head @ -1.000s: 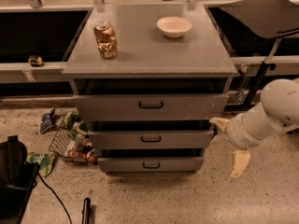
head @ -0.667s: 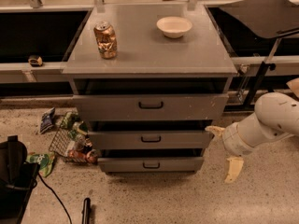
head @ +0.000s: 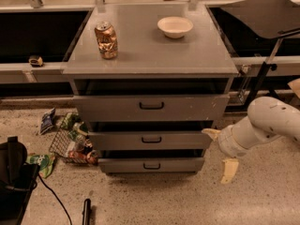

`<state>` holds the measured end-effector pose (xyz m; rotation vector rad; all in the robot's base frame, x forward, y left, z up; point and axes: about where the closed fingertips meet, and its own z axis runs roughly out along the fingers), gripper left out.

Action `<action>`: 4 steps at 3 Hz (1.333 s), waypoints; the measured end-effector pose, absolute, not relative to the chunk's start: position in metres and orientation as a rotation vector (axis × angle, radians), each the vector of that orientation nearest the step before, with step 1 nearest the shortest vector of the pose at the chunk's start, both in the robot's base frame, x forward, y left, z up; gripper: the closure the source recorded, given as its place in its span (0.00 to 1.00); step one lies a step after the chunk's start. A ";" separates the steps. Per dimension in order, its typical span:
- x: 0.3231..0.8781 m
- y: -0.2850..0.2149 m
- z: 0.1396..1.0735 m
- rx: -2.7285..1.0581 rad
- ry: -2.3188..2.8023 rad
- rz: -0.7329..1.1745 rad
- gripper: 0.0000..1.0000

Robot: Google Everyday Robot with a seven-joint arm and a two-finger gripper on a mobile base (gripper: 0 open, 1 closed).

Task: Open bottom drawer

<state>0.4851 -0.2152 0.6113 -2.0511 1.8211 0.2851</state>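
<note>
Hanging low beside the right flank of the grey cabinet (head: 150, 62), the gripper (head: 217, 156) sat level with the lower 2 drawers. Its 2 cream fingers (head: 229, 169) were spread wide, one tip up near the cabinet's corner and the other pointing down at the floor, with nothing held between them. That wide, empty spread suited a grasp yet to be made, and the low height fitted a target close to the floor.

The bottom drawer (head: 151, 159) was the lowest of the 3 fronts, just above the speckled floor, and looked shut or nearly so. Its small black loop handle (head: 151, 165) sat at the centre, well to the left of the gripper and untouched. The arm was off to the side, not in front, so I judged the task not yet started: the gripper needed to come round to the front and close on that loop before any pull.

A dented can (head: 107, 40) and a white bowl (head: 175, 26) stood on the cabinet top, so a hard tug could rock them. A wire basket (head: 65, 146) of litter lay just left of the lower drawers, clear of the drawer's path forward.
</note>
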 end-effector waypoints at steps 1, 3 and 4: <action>0.495 -0.214 0.566 -2.030 1.788 0.293 0.00; 0.517 -0.216 0.458 -1.862 1.692 0.438 0.00; 0.524 -0.217 0.409 -1.778 1.683 0.535 0.00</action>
